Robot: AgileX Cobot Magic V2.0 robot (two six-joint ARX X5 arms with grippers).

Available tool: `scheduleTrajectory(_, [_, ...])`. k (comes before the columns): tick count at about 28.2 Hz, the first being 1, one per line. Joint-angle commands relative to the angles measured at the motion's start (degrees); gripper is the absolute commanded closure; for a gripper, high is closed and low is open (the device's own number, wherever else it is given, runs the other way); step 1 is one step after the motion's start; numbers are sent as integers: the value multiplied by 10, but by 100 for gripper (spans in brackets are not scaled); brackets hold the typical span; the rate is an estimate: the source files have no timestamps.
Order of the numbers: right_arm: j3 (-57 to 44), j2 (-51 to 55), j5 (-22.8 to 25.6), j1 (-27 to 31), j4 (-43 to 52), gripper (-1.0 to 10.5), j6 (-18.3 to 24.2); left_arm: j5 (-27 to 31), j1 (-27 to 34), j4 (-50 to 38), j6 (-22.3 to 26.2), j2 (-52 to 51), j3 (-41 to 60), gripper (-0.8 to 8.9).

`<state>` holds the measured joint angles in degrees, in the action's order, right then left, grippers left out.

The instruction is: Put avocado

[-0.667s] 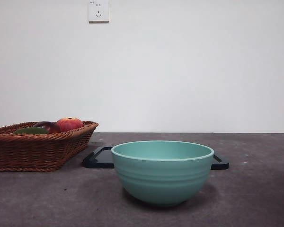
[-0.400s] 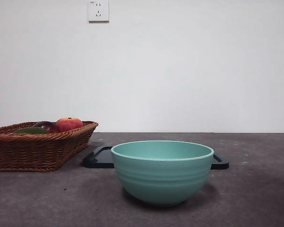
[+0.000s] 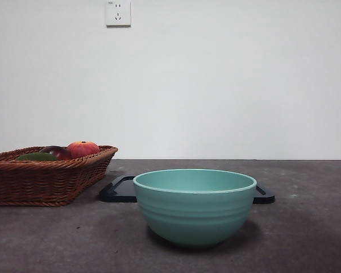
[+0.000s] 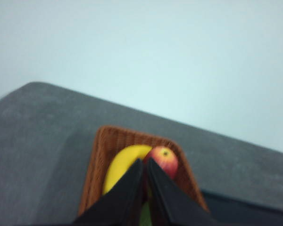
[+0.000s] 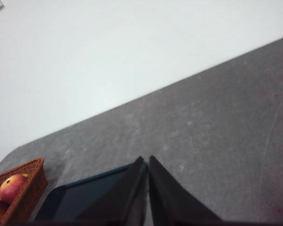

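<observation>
- Front view shows the avocado (image 3: 37, 156) at the middle left of the frame, a dark green hump just clearing the rim of a wicker basket (image 3: 45, 182), with nothing gripping it.
- Beside it in the basket lie a dark maroon fruit (image 3: 58, 152) and a red-orange fruit (image 3: 83, 149); the left wrist view also shows a yellow banana (image 4: 120, 167) there, touching the red-orange fruit.
- Left gripper (image 4: 145, 162) is held level, short of the basket, its two black jaws pressed together at the tips and holding nothing; a sliver of green shows between them at the picture's lower edge.
- Right gripper (image 5: 147, 160) is raised over the table well away from the basket, jaws likewise closed tip to tip and empty, with the black tray (image 5: 85, 197) ahead of and below them.
- Neither arm appears in the front view.
- Centre foreground holds a teal bowl (image 3: 195, 206), standing upright in front of the black tray, whose handles stick out on either side.
- Everything rests on a dark grey table (image 3: 307, 227).
- Behind is a plain white wall with a power socket (image 3: 118, 12) at the upper left.
</observation>
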<state>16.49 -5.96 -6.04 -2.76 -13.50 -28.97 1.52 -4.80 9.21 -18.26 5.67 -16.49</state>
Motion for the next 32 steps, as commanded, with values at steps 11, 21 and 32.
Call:
scheduleTrajectory(11, [245, -185, -113, -12, -133, 935, 88, -174, -2, 90, 14, 197, -266, 796])
scheduleTrajectory(21, [378, -254, -214, -19, -202, 935, 179, -293, -3, 195, 58, 275, -398, 797])
scheduleTrajectory(32, [402, -254, -211, -58, -292, 935, 252, -372, -24, 282, 63, 256, -414, 795])
